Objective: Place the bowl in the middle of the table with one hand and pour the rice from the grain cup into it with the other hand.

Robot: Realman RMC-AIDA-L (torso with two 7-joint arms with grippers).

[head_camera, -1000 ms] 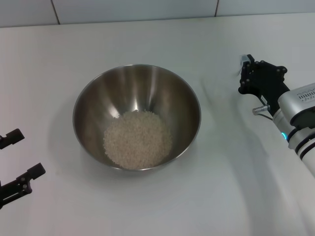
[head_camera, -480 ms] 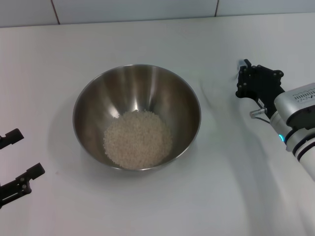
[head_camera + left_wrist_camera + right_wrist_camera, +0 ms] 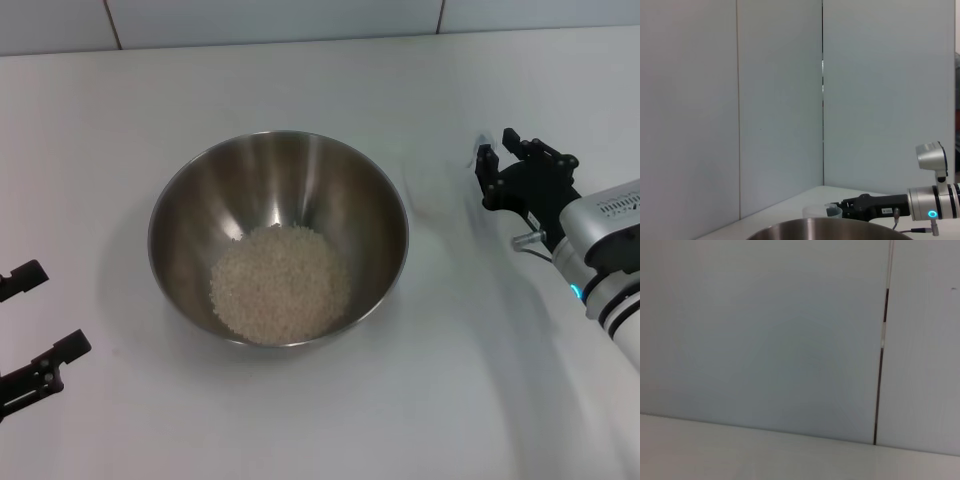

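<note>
The steel bowl (image 3: 278, 236) stands in the middle of the white table (image 3: 300, 430) with a heap of rice (image 3: 280, 283) in its bottom. My right gripper (image 3: 497, 150) is low over the table to the right of the bowl, fingers apart. The clear grain cup (image 3: 822, 211) stands upright at its fingertips in the left wrist view, where the right gripper (image 3: 836, 207) lies just beside it; whether they touch I cannot tell. In the head view the cup is nearly invisible. My left gripper (image 3: 62, 307) is open and empty at the table's left edge.
A pale tiled wall (image 3: 300, 20) runs along the table's far edge. The right wrist view shows only wall panels (image 3: 765, 340) and bare tabletop. The bowl's rim (image 3: 830, 234) fills the lower edge of the left wrist view.
My right gripper has moved down and slightly toward the bowl, and its fingers have spread apart. The bowl, the rice and the left gripper have not moved.
</note>
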